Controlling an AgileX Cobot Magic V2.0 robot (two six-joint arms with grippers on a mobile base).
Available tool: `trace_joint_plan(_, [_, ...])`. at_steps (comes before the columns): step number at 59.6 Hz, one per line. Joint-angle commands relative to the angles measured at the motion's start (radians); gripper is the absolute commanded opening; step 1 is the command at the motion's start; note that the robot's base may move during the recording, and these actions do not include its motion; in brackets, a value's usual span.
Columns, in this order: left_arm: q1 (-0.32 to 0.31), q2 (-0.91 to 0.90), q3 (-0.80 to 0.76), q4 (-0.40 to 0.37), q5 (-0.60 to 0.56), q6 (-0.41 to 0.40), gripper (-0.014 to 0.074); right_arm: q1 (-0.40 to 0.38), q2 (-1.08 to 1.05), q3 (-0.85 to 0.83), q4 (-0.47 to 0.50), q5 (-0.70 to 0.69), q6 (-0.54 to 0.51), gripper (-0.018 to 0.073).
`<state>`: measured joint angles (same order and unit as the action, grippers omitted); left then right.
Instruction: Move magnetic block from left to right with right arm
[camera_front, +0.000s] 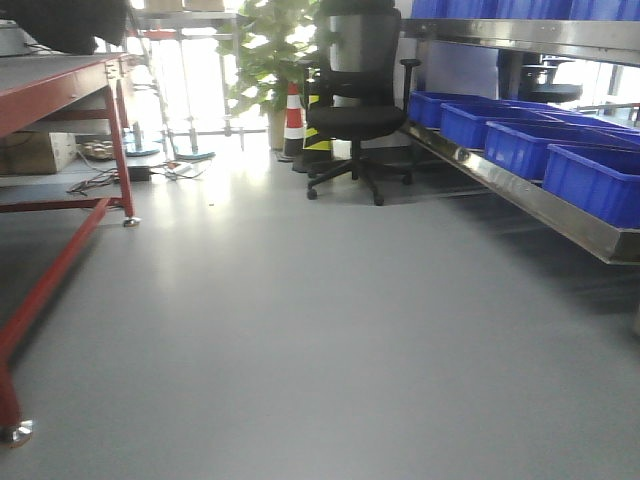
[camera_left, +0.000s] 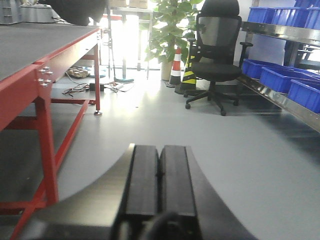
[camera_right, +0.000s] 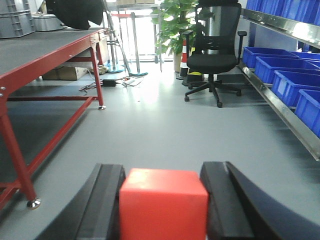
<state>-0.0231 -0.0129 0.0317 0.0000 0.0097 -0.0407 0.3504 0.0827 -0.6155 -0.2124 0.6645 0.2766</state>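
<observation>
Closest to the right wrist camera is the magnetic block (camera_right: 163, 204), a plain bright-red cube filling the bottom middle of that view. It sits between the two dark fingers (camera_right: 102, 205) of the right end effector (camera_right: 163, 172), one finger against each side face, so this end effector is clamped on the cube. The cube is held up in the air, with only grey floor (camera_right: 165, 130) showing beyond it. It rests on no surface.

From the cube, a red-framed worktop (camera_right: 40, 55) with a dark top runs off at about 10 o'clock. A black office chair (camera_right: 212, 55) stands at about 1 o'clock, well apart from the cube. Just beside the chair, at 12 o'clock, is a leafy potted plant (camera_right: 172, 25). Blue bins (camera_right: 280, 70) line a steel shelf (camera_right: 280, 112) at 2 o'clock.

Seen from the left wrist camera, the left end effector (camera_left: 159, 150) has its two black fingers (camera_left: 142, 180) pressed flat together. Only a thin seam shows between them and they grip nothing. It points across the same floor, with the worktop at 9 to 10 o'clock and the chair at 1 o'clock.

In the front-facing view neither arm appears. That view shows the floor, a red worktop leg on a caster at 9 o'clock, and a striped traffic cone (camera_front: 293, 115) at 12 o'clock beside the chair. The blue bins are at 2 to 3 o'clock.
</observation>
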Motion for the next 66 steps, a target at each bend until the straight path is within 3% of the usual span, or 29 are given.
trace_joint_plan(1, [0.002, -0.015, 0.009, 0.0, -0.094, -0.007, -0.0116, -0.004, 0.018, -0.025, -0.019, -0.087, -0.007, 0.0184])
trace_joint_plan(66, [0.002, -0.015, 0.009, 0.0, -0.094, -0.007, -0.0116, -0.004, 0.018, -0.025, -0.019, -0.087, -0.007, 0.0184])
